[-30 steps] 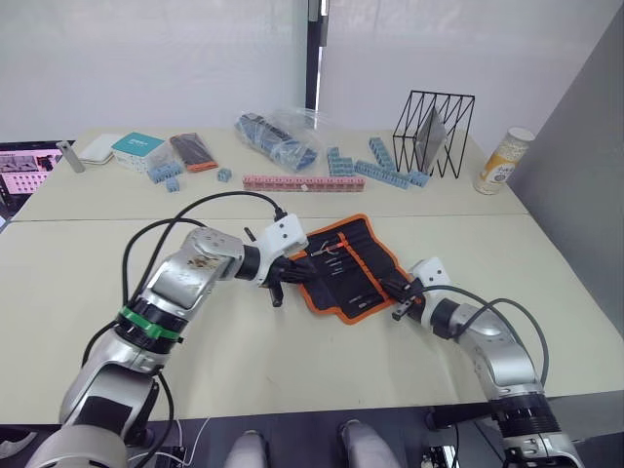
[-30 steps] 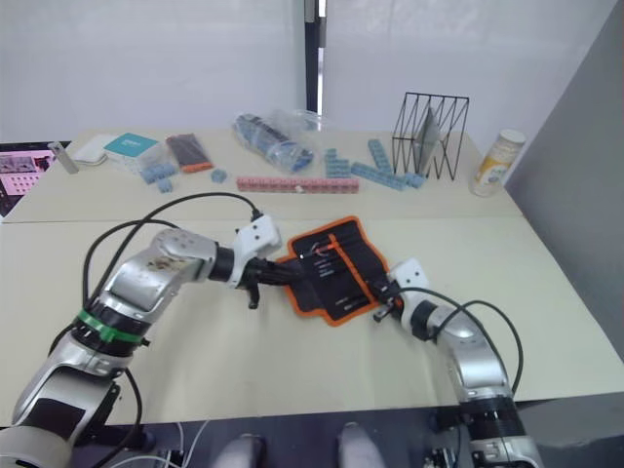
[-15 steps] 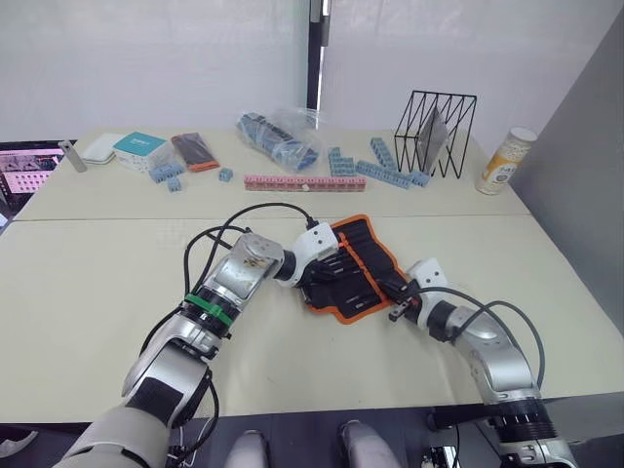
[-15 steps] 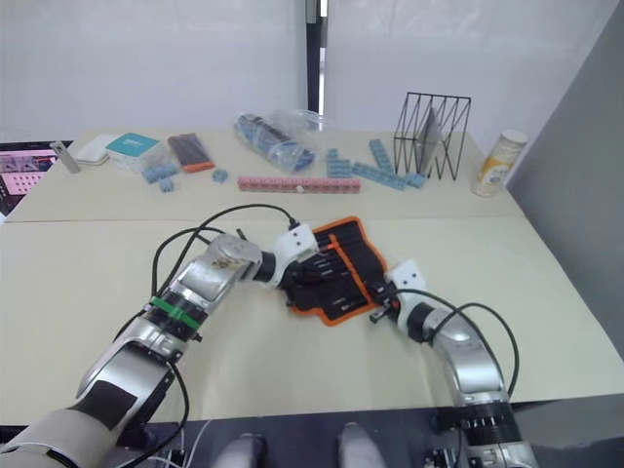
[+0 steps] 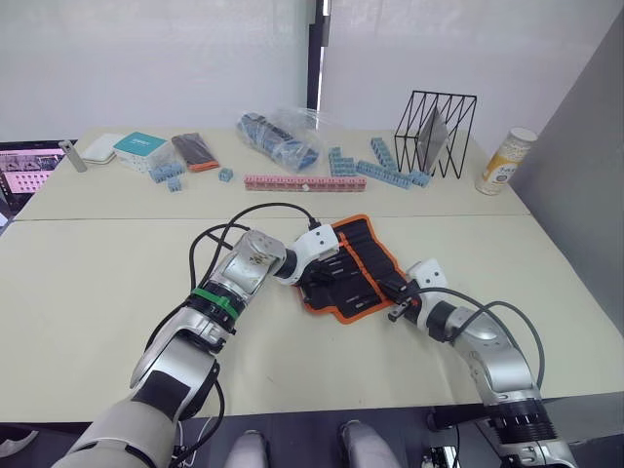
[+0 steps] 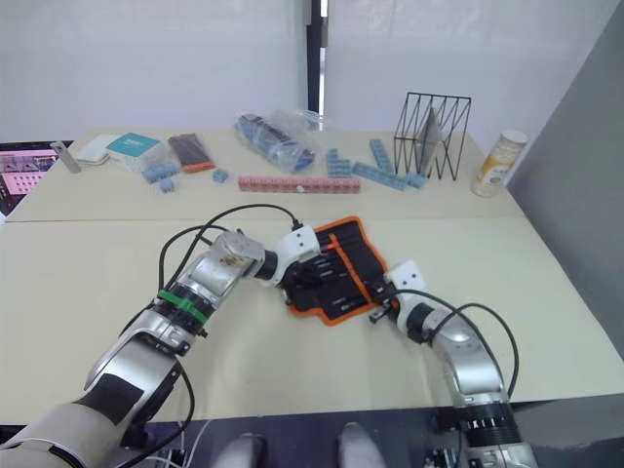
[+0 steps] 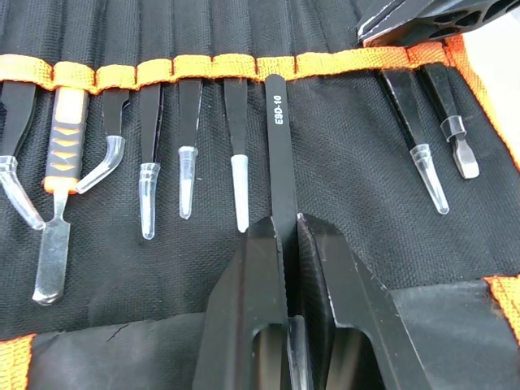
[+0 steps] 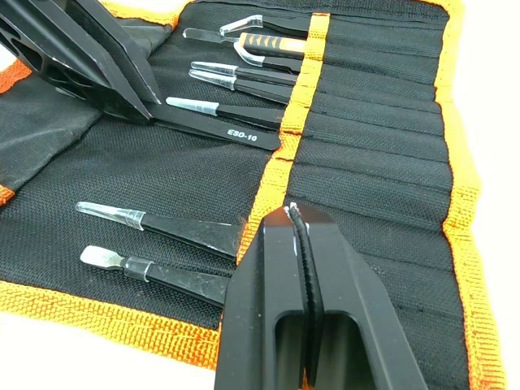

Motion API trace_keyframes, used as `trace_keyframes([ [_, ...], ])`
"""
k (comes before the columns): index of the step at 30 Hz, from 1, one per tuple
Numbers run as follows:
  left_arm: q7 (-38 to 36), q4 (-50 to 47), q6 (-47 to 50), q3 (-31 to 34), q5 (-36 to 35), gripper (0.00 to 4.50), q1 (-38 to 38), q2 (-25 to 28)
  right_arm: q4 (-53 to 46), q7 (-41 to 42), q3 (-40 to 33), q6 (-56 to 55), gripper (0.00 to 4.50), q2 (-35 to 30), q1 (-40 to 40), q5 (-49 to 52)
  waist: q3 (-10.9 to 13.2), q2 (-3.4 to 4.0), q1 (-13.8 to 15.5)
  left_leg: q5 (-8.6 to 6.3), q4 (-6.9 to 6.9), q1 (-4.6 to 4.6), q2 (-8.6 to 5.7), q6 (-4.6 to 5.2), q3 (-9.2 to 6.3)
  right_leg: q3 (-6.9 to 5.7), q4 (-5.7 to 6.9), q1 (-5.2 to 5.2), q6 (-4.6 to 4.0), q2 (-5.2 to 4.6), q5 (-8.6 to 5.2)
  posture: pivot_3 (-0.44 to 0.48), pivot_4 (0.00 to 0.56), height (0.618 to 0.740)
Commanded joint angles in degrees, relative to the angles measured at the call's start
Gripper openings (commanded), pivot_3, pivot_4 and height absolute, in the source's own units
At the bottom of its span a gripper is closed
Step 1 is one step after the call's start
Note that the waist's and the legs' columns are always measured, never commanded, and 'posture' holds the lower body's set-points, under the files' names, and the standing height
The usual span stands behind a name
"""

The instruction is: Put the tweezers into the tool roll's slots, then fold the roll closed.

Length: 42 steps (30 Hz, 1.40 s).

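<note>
The tool roll (image 5: pixel 365 250) lies open on the near table, black with orange trim. Several tweezers (image 7: pixel 185 122) with clear tip caps sit in the slots (image 8: pixel 366 187) under the orange inner strip (image 7: pixel 203 65). My left gripper (image 7: pixel 291 221) is shut on one black tweezers (image 7: pixel 277 138) marked ESD-10, lying flat on the roll with its far end at the orange strip. In the left eye view that gripper (image 5: pixel 325 277) is over the roll's left part. My right gripper (image 8: pixel 294 213) is shut and lies over the roll's right corner (image 5: pixel 396 292), tips at the strip.
On the far table are a pink block bar (image 5: pixel 303 182), blue blocks (image 5: pixel 385 168), a plastic bag (image 5: pixel 278 136), a black wire rack (image 5: pixel 434 132), a bottle (image 5: pixel 504 161), a teal box (image 5: pixel 137 146) and a dark packet with an orange end (image 5: pixel 193 151).
My left gripper moved right from beside the roll's left edge onto the roll, carrying the tweezers; little has changed in the last half second. The right gripper stayed at the roll's right corner.
</note>
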Motion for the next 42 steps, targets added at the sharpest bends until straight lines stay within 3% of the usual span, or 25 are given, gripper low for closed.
trace_keyframes([
  [1, -0.9, -0.8, 0.0, -1.0, 1.4, 0.03, -0.9, -0.6, 0.7, 1.0, 2.1, 1.4, 0.00, 0.5, 0.3, -0.1, 0.0, 0.01, 0.0, 0.00, 0.00, 0.01, 0.00, 0.00, 0.00, 0.00, 0.00, 0.01, 0.00, 0.00, 0.00, 0.000, 0.150, 0.737],
  [12, 1.4, 2.2, -0.8, 1.7, 1.5, 0.03, -1.8, -3.7, 0.9, 1.0, 2.6, 1.5, 0.00, 0.8, 0.2, -0.1, 0.0, 0.01, 0.0, 0.00, 0.05, 0.06, 0.00, 0.00, 0.00, 0.00, 0.04, 0.07, 0.01, 0.00, 0.01, 0.000, 0.150, 0.737],
  [25, 8.9, 28.0, -18.0, 4.5, 4.4, 0.03, -11.8, -16.0, 0.7, 1.1, 3.4, 1.6, 0.00, 1.4, 0.2, -0.6, 0.0, 0.01, -0.1, 0.00, 0.10, 0.06, -0.02, 0.00, 0.00, 0.02, 0.03, 0.08, 0.06, 0.01, 0.04, 0.000, 0.150, 0.737],
  [31, 9.3, 32.7, -21.4, 5.7, 5.6, 0.03, -13.6, -17.6, -0.1, 0.8, 3.0, 1.9, 0.00, 1.0, 0.9, -0.7, 0.0, 0.02, 0.2, 0.00, 0.19, 0.07, -0.07, 0.00, -0.04, 0.04, 0.01, 0.18, 0.14, 0.01, 0.08, 0.000, 0.150, 0.737],
  [38, 6.2, 27.0, -18.7, 7.8, 4.6, 2.47, -10.6, -13.6, 0.7, 0.8, 2.6, 1.7, 0.00, 0.7, 0.6, -0.8, 0.0, 0.03, 0.0, 0.00, 0.17, 0.05, -0.08, 0.00, -0.05, 0.07, 0.02, 0.16, 0.15, 0.01, 0.09, 0.000, 0.150, 0.737],
  [42, 2.3, 11.2, -9.6, 10.0, 1.6, 3.74, -4.9, -8.6, 1.7, 0.9, 3.3, 1.1, 0.00, 0.7, -0.9, -1.4, 0.0, 0.05, -0.9, 0.01, 0.15, 0.04, -0.06, 0.00, -0.03, 0.11, 0.11, 0.08, 0.14, 0.01, 0.10, 0.000, 0.150, 0.737],
])
